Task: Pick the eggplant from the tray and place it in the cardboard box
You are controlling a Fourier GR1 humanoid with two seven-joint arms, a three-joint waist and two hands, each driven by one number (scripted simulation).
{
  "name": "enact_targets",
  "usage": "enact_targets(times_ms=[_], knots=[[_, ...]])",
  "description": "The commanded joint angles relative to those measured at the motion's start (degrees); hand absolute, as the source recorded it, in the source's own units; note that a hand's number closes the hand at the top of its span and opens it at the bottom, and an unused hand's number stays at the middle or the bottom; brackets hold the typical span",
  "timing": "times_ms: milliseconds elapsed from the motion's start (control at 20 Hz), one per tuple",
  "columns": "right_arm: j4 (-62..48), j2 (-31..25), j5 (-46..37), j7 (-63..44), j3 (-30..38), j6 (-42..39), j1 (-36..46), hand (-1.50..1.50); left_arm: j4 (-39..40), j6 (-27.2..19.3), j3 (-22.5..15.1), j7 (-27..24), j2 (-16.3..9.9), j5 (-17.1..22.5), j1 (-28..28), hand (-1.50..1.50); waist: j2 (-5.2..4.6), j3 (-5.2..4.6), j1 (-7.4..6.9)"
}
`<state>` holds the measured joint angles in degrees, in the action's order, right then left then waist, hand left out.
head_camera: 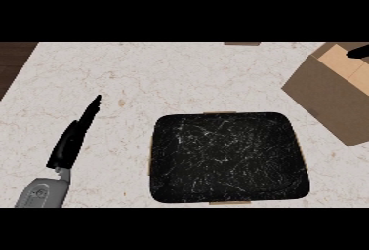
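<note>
Head view: tray [228, 157] bare; left robot hand [74, 138] flat, released — cardboard box [333, 95] far right.

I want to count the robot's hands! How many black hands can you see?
1 for sure: the left hand, fingers straight, over the counter left of the tray. A dark bit at the upper right edge above the cardboard box may be the other hand, but I cannot tell.

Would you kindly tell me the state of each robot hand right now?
Left robot hand: open, fingers straight, holding nothing, over the counter left of the tray.
Right robot hand: only a dark tip above the cardboard box; cannot be told.
</note>
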<state>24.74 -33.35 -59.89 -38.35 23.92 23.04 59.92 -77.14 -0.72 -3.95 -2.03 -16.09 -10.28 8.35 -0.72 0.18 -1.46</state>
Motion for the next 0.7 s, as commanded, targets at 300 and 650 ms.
enact_targets(times_ms=[300,650], knots=[[6.43,1.11,15.07,15.90,12.21,17.02,-5.43,-1.50,0.02,-1.34,-0.37,-0.59,0.89,-1.68,-1.96,0.00,0.51,-0.03,0.60],[12.77,1.76,24.85,30.06,17.82,23.52,-13.59,-1.50,-0.98,0.51,0.72,3.40,0.77,-0.53,1.45,0.00,0.71,-0.07,1.32]])
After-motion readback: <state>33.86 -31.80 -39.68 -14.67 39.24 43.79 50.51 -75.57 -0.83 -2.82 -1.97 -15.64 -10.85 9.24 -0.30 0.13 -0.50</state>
